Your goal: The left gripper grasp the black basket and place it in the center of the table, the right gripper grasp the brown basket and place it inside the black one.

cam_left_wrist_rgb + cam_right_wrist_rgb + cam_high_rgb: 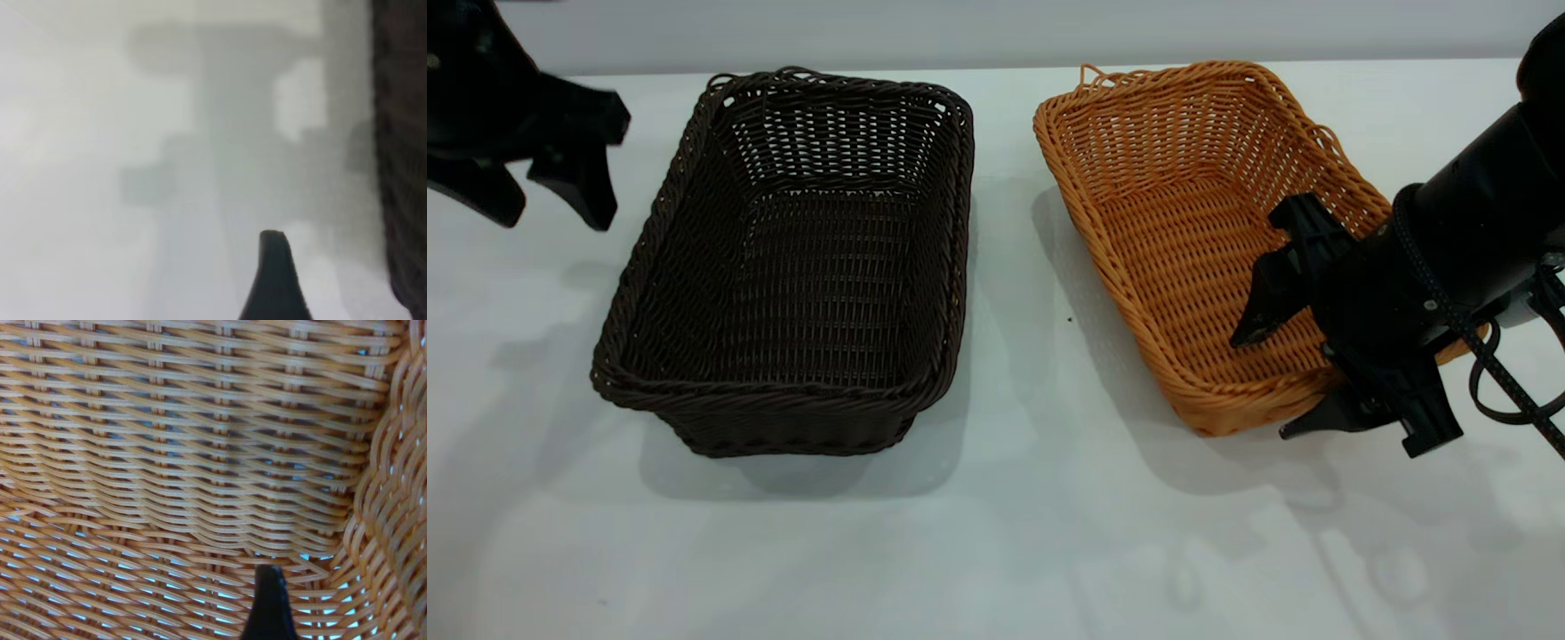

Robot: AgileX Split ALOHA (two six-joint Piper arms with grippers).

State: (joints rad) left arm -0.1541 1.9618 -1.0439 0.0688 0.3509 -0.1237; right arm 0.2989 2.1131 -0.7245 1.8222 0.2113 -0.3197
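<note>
At far left of the exterior view, the left hand (560, 200) is seen raised above the counter (996, 533), its fingers spread and nothing held between them. It is kept clear of the black basket (800, 267), which is set just beside it, upright on the counter and left of centre. In the left wrist view only bare counter, one fingertip (273, 280) and the dark wall of the black basket (400, 167) along one edge are shown, so the hand is judged to be apart from the rim, not on it.

A strip of bare counter is left between the two baskets. The brown basket (1209, 231) is placed right of centre, upright and turned slightly askew, with loose strand loops showing at its far rim.

At right, the right hand (1280, 382) is lowered over the near right corner of the brown basket. Its fingers are spread to straddle the wall: one finger is inside, over the woven floor, and the other outside, low by the near rim. This placement is judged to prepare a pinch on the rim, not yet closed. In the right wrist view the weave of the brown basket (200, 453) fills the field, with its braided rim (393, 493) at one side and one fingertip (270, 607) just before it.
</note>
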